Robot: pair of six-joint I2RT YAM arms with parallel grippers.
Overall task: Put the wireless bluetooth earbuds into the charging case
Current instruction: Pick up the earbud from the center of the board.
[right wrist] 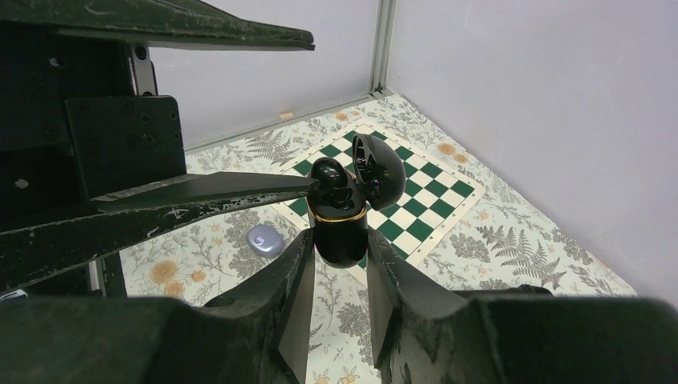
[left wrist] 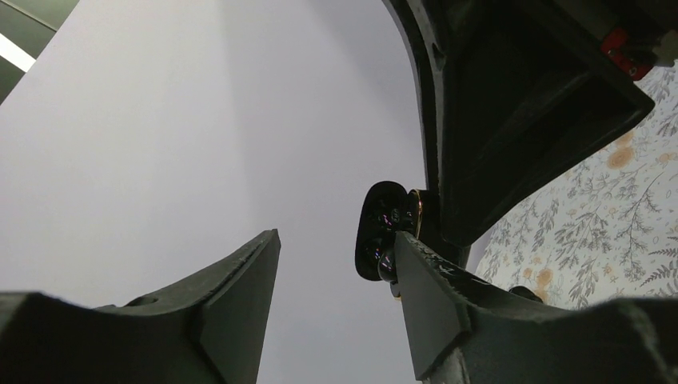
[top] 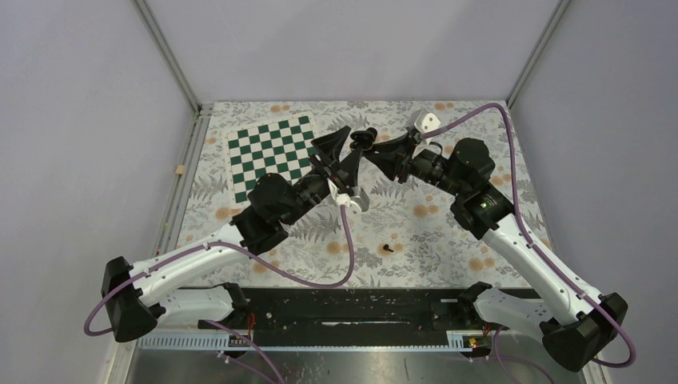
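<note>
My right gripper (right wrist: 339, 240) is shut on a black charging case (right wrist: 340, 228) and holds it upright above the table with its lid (right wrist: 376, 170) open. A black earbud (right wrist: 329, 173) sits in the top of the case. My left gripper (left wrist: 337, 236) is open, and one of its fingers (right wrist: 240, 188) reaches the earbud from the side. The case (left wrist: 382, 220) and bud (left wrist: 387, 264) also show in the left wrist view. From above, the two grippers meet at the case (top: 364, 141). A second black earbud (top: 388, 248) lies on the table. No pale purple buds are in view.
A green and white chequered mat (top: 272, 152) lies at the back left. A shut pale purple case (right wrist: 270, 238) lies on the floral cloth below the grippers. A white boxy piece is part of the right arm's wrist. Walls enclose the table.
</note>
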